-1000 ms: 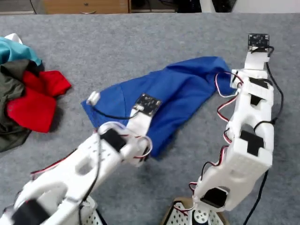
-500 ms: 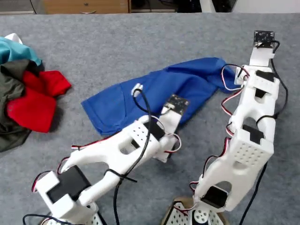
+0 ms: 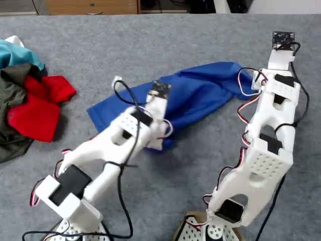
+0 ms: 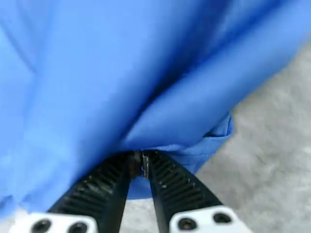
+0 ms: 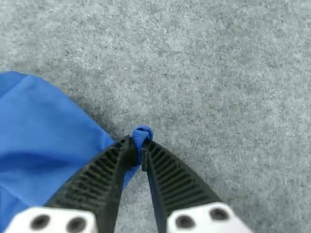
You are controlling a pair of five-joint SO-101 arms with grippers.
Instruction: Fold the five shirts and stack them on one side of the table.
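Observation:
A blue shirt [image 3: 195, 95] lies crumpled across the middle of the grey table. My left gripper [image 4: 141, 162] is shut on a fold of the blue shirt [image 4: 121, 82], and in the high view that arm's wrist [image 3: 153, 118] hovers over the cloth's near edge. My right gripper [image 5: 140, 145] is shut on a small tip of the blue shirt [image 5: 43, 131] at its right end, low over the table; the right arm [image 3: 273, 100] stretches along the table's right side. A heap of teal, dark and red shirts [image 3: 30, 100] rests at the left edge.
Grey carpet-like table surface [image 3: 165, 45] stretches bare behind the blue shirt and in front of it [image 3: 190, 181]. A wooden cabinet [image 3: 90, 6] stands beyond the far edge. The arm bases [image 3: 210, 228] sit at the near edge.
The left arm swung right, then back left and farther across the shirt, dragging the near edge of the blue cloth onto itself. The right arm barely moved and kept its hold.

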